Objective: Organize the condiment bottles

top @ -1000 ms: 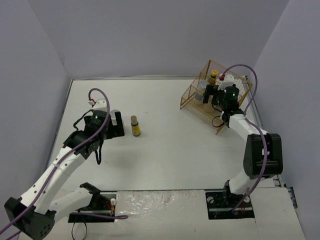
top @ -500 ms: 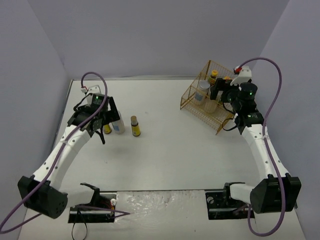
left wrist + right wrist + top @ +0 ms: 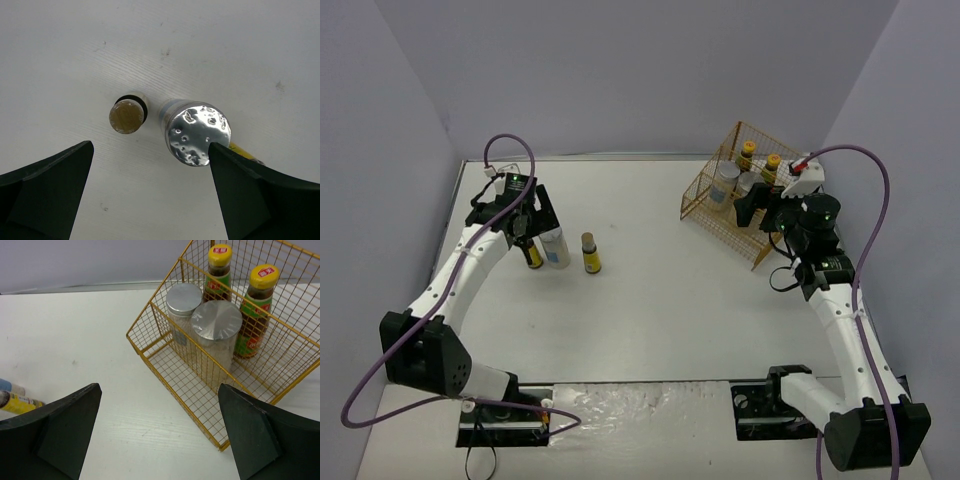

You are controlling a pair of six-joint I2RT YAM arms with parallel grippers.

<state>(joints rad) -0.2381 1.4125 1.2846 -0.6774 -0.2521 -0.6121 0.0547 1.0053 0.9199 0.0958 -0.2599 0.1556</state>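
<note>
Three condiment bottles stand on the table at the left: a pale one with a silver lid (image 3: 557, 247) (image 3: 197, 132), a dark one with a yellow label (image 3: 533, 255) close beside it, and a dark yellow-capped one (image 3: 590, 252) (image 3: 128, 115) a little apart. My left gripper (image 3: 530, 224) (image 3: 150, 145) hangs open above them, holding nothing. In the gold wire basket (image 3: 710, 212) (image 3: 170, 372) stand two pale silver-lidded bottles (image 3: 216, 337) (image 3: 183, 305) and two dark yellow-capped ones (image 3: 219, 270) (image 3: 256, 305). My right gripper (image 3: 758, 208) (image 3: 159, 386) is open and empty, just outside the basket's near side.
The basket sits at the back right, near the table's right edge. Purple-grey walls close in the back and both sides. Each arm's cable loops above it.
My right gripper has drawn back out of the basket, opened fully, and left a pale bottle standing inside. The left gripper has moved a little towards the back, uncovering the pale and dark bottles.
</note>
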